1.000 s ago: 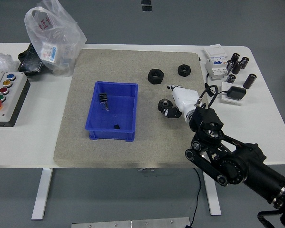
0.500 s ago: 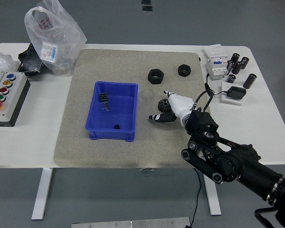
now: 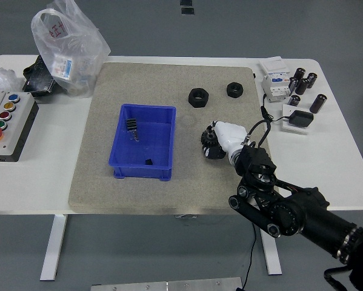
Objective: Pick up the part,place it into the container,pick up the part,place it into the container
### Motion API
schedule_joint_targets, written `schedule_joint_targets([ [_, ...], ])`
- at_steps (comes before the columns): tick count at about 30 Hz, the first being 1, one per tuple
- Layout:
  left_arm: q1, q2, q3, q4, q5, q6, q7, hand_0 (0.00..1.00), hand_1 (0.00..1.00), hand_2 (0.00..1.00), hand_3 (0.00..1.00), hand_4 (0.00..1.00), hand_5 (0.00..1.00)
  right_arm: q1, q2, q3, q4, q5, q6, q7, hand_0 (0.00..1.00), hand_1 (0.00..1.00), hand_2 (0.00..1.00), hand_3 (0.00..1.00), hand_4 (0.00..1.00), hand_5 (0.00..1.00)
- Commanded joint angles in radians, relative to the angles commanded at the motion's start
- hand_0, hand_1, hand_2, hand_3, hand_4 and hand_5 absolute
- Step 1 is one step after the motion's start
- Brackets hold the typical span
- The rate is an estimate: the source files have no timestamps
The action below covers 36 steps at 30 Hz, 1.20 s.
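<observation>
Reaching in from the lower right corner, your right arm (image 3: 290, 209) crosses the table's near edge and puts its white hand (image 3: 225, 138) on the black gear part (image 3: 210, 143), which sits on the grey mat (image 3: 96, 151) just right of the blue container (image 3: 159, 140). You can see the fingers curled down over the gear's right side and top, touching it, so the hand looks closed on the part; whether the gear is off the mat, you cannot tell from this high view.

You have the container sitting near the mat's middle, open side up, with a small black finned piece (image 3: 131, 125) in its far left area and a tiny dark piece (image 3: 148, 161) by its near wall. Two black hex nuts lie on the mat beyond the hand: the larger one (image 3: 197, 96) to the left, the smaller one (image 3: 234, 89) to the right, apart from each other and from the gear.

At the table's left edge you see a grey button box (image 3: 5, 124) with coloured buttons, and behind it a clear plastic bag (image 3: 66, 42) standing at the mat's far left corner. On the far right, black cylinders (image 3: 303, 82) stand beside white electrical modules (image 3: 277, 79) and a small black adapter (image 3: 301, 118).
</observation>
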Motion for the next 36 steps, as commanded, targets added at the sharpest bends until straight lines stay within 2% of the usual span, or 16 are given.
schedule_joint_targets([
  [8,-0.001,0.000,0.001,0.000,-0.002,0.000,-0.003,0.609,0.633,0.603,0.630,0.631,0.267,0.004,-0.017,0.003,0.030,-0.055,-0.006,-0.007,0.159,0.254,0.287,0.347,0.102,0.002],
  [15,0.001,0.001,0.001,0.000,-0.003,0.000,-0.003,0.609,0.632,0.604,0.630,0.632,0.269,0.040,-0.037,-0.040,0.169,-0.107,-0.017,-0.015,0.162,0.253,0.287,0.344,0.096,0.002],
  [16,0.001,0.002,0.002,0.000,-0.003,0.000,-0.003,0.609,0.632,0.604,0.630,0.632,0.269,0.046,-0.034,-0.056,0.190,-0.115,-0.025,-0.012,0.162,0.253,0.287,0.344,0.096,0.002],
  [17,0.001,0.002,0.002,0.000,-0.004,0.000,-0.003,0.608,0.632,0.603,0.630,0.632,0.270,0.051,-0.030,-0.072,0.211,-0.124,-0.034,-0.009,0.201,0.311,0.409,0.388,0.121,0.002],
  [22,0.001,0.003,0.007,0.000,-0.008,-0.001,-0.002,0.608,0.632,0.603,0.630,0.632,0.270,0.072,0.007,-0.162,0.315,-0.171,-0.086,0.019,0.201,0.311,0.409,0.388,0.121,0.002],
  [23,0.001,0.003,0.008,0.000,-0.008,-0.001,-0.002,0.608,0.632,0.604,0.631,0.633,0.271,0.076,0.013,-0.178,0.324,-0.172,-0.089,0.025,0.414,0.642,0.694,0.663,0.255,0.217],
  [28,0.001,0.004,0.009,0.000,-0.009,-0.001,0.000,0.608,0.632,0.604,0.631,0.633,0.271,0.088,0.041,-0.248,0.326,-0.182,-0.082,0.035,0.414,0.642,0.694,0.663,0.255,0.217],
  [29,0.001,0.005,0.009,0.000,-0.009,-0.001,0.000,0.608,0.632,0.604,0.631,0.633,0.272,0.089,0.043,-0.255,0.325,-0.184,-0.081,0.034,0.659,0.843,0.898,0.903,0.542,0.262],
  [34,0.001,0.006,0.010,0.000,-0.010,-0.001,0.001,0.608,0.632,0.604,0.631,0.633,0.272,0.086,0.048,-0.260,0.328,-0.198,-0.073,0.029,0.659,0.843,0.898,0.903,0.542,0.262],
  [35,0.001,0.006,0.010,0.000,-0.010,-0.001,0.001,0.608,0.632,0.604,0.631,0.633,0.272,0.085,0.048,-0.257,0.327,-0.199,-0.071,0.028,0.672,0.872,0.939,0.945,0.695,0.321],
  [36,0.001,0.006,0.011,0.000,-0.011,-0.001,0.001,0.608,0.632,0.604,0.631,0.633,0.272,0.084,0.048,-0.254,0.325,-0.200,-0.068,0.026,0.672,0.872,0.939,0.945,0.695,0.321],
])
